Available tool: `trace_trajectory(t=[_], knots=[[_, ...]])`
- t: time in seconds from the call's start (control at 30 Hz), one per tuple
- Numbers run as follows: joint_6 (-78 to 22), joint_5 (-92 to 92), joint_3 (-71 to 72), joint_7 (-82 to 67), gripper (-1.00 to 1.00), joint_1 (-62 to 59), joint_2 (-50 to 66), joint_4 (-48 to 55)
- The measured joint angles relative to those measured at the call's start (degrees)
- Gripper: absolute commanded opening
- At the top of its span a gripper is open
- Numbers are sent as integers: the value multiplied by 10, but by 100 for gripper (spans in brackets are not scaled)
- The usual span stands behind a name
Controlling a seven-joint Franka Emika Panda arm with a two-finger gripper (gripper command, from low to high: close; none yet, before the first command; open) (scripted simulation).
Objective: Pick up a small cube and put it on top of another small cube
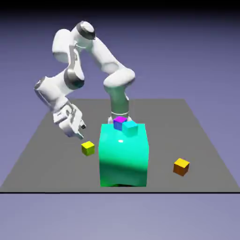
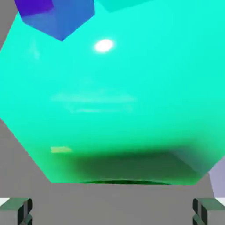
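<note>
The small cube, plain yellow, sits on the grey table just to the exterior view's left of the big teal block. My gripper hangs tilted a little above and to the left of it, not touching, with nothing between the fingers. In the hand view the two grey fingertips stand far apart at the bottom edge, so the gripper is open. The teal block fills that view, and the yellow cube does not show there.
A small purple cube and a small teal cube rest on top of the big block; the purple cube shows at the hand view's top left. A small orange cube lies at the exterior view's right.
</note>
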Motion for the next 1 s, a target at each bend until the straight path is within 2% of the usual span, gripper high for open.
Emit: trace_trajectory(t=[0.5, 0.57, 0.67, 0.7, 0.77, 0.87, 1.0], knots=[[-203, -52, -311, -357, 0, 206, -39, 94], [-207, -53, -317, -363, 0, 209, -40, 95], [-132, -90, -350, -349, 0, 208, -64, 36], [-127, -92, -352, -348, -100, 208, -66, 32], [-128, -93, -352, -348, -100, 208, -66, 32], [-202, -56, -319, -362, -100, 209, -42, 91], [-161, 37, -304, -287, -100, 258, 21, 121]])
